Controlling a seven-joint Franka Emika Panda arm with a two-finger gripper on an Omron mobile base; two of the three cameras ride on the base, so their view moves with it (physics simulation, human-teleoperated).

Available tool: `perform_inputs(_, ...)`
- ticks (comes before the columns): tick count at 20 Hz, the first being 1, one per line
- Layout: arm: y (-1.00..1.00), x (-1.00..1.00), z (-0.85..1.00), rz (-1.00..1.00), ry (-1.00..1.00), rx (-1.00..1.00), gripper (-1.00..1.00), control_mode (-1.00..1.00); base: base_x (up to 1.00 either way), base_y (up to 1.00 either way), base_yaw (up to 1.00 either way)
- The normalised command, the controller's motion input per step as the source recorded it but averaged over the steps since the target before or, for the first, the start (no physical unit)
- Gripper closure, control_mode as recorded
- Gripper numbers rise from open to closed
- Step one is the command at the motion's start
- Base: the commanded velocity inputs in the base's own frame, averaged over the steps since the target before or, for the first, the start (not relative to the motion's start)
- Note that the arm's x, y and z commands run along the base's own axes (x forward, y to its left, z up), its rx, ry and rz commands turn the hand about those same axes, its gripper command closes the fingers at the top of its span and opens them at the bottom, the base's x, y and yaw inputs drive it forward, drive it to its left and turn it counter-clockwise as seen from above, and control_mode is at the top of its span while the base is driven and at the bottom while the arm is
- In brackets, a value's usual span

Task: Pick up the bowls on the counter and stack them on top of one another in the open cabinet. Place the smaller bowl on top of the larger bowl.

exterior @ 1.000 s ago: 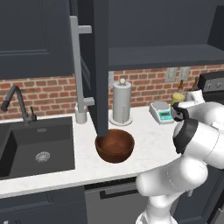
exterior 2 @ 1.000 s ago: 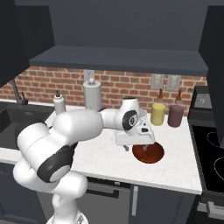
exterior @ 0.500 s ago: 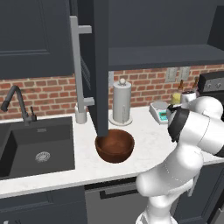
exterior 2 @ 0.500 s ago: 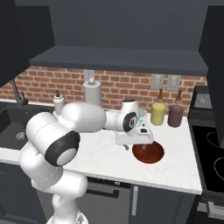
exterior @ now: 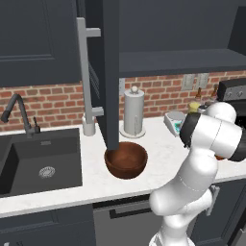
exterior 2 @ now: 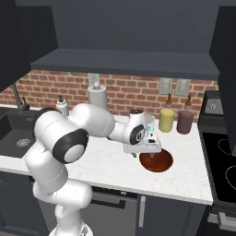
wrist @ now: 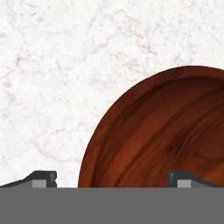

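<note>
I have the gripper [wrist: 111,179] spread wide, with nothing held between its tips. In the hand view one fingertip [wrist: 41,178] sits over bare white counter [wrist: 52,78], and the other rises in front of the smaller bowl [wrist: 162,135], so the near rim of that bowl falls between my fingers. The bowl's reddish wood-grained inside is open to me and it lies flat on the stone.

From the right base view, the hand [exterior 2: 146,144] hangs low, just over the near-left edge of the smaller bowl [exterior 2: 159,161]; I cannot tell whether a tip touches the rim. Just beyond it, toward the brick wall, stand a yellow canister [exterior 2: 166,120] and a dark maroon canister [exterior 2: 185,122].

Well away from the fingers, past the arm's elbow in the left base view, the larger bowl [exterior: 126,159] rests on the counter below the open cabinet [exterior: 178,62] and its door [exterior: 109,72], with the paper towel holder [exterior: 133,113] behind it and the sink [exterior: 41,161] farther off.
</note>
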Motion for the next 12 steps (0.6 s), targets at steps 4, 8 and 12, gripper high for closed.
perform_inputs(4,0.0,0.04,-0.33,0.0,-0.05,0.0,-1.0,-1.0,0.0,0.0,0.0)
perform_inputs(8,-0.02,0.09,-0.27,0.0,0.0,0.0,-1.0,-1.0,0.0,0.0,0.0)
perform_inputs(12,-0.14,0.11,-0.23,0.0,0.0,0.0,-1.0,-1.0,0.0,0.0,0.0)
